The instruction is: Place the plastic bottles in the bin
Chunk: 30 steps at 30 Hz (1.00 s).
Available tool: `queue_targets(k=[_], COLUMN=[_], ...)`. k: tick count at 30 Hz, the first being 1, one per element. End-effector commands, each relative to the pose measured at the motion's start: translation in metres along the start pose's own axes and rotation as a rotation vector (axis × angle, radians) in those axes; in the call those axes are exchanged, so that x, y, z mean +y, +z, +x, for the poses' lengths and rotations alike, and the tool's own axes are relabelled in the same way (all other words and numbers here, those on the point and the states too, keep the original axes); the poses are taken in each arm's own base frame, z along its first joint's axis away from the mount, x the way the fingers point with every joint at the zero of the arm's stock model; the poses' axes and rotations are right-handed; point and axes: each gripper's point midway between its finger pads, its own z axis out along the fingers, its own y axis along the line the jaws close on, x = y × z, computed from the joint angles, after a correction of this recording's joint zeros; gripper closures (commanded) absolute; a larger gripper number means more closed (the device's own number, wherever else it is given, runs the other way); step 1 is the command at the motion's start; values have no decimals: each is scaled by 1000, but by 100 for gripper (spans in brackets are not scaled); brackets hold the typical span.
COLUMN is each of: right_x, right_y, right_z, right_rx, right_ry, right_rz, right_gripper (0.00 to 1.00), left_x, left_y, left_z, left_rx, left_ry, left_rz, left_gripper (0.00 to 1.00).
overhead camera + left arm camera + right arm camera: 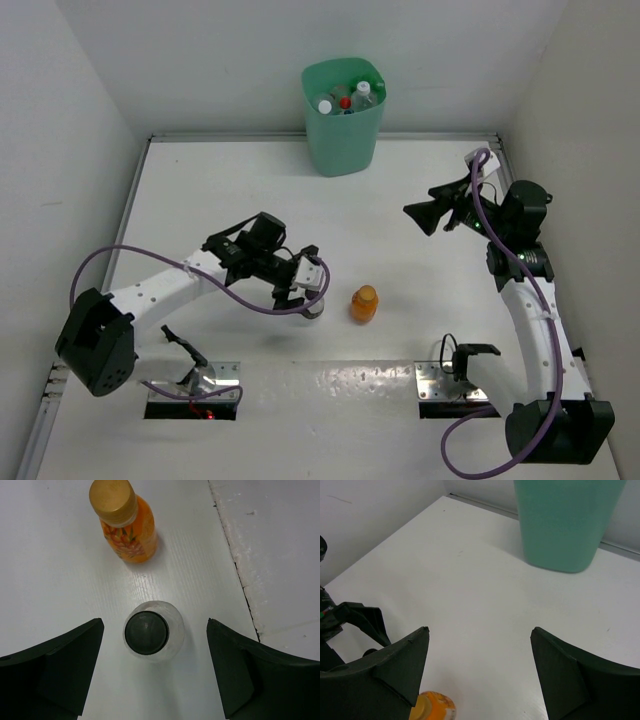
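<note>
White panels wall a white tabletop. Toward its near edge the left gripper point(301, 286) hangs spread around an upright clear plastic bottle with a black cap point(153, 635), jaws either side, not touching. An orange plastic bottle point(364, 303) stands just beside. The right gripper point(428, 215), spread and empty, is farther off. The mint-green plastic bin point(343, 145) sits at the far edge.

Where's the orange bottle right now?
In the top view the orange bottle stands upright near the middle of the table, just right of the black-capped clear bottle between the open jaws of the left gripper.
</note>
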Motion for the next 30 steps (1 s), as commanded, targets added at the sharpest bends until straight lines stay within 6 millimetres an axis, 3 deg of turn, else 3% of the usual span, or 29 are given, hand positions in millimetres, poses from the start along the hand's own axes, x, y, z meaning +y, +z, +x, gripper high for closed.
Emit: queue_targets(k=[1,4,7,11,18,20,21,22,25,26,30], right_x=[2,2,2,3,4,6,6,7,7,7,5], right_y=[0,0,2,3,5,6,6,6,7,8,14], right_z=[-8,-8,-6,-4,-4,-3,-4,-3,-2,0,0], right_rx=[-14,-16,-11,-8,-6,-3,-4,0,2,3,1], right_ry=[-28,-30,-23,-22,-16,-20,-22,-17,-18,-11,0], right_rz=[-14,-14,-20,-23,-35,-45,-42,-47,-54,-54,-63], right_gripper=[19,19,19,19,19,19,19,19,19,19,19], left_x=[4,6,4,3,6,17,24,41,78,97,171], left_y=[8,10,15,15,9,-3,-11,-29,-68,-97,-176], left_z=[-11,-10,-7,-6,-8,-21,-31,-59,-116,-160,-238], left_rx=[-48,-49,-42,-42,-25,-14,-15,-41,-114,-170,-287], left_ry=[50,52,43,34,23,32,24,24,61,134,191], left_rz=[-3,-5,13,14,11,-23,-51,-97,-217,-296,-623], left_gripper=[10,14,25,49,76,84,87,89,92,92,93])
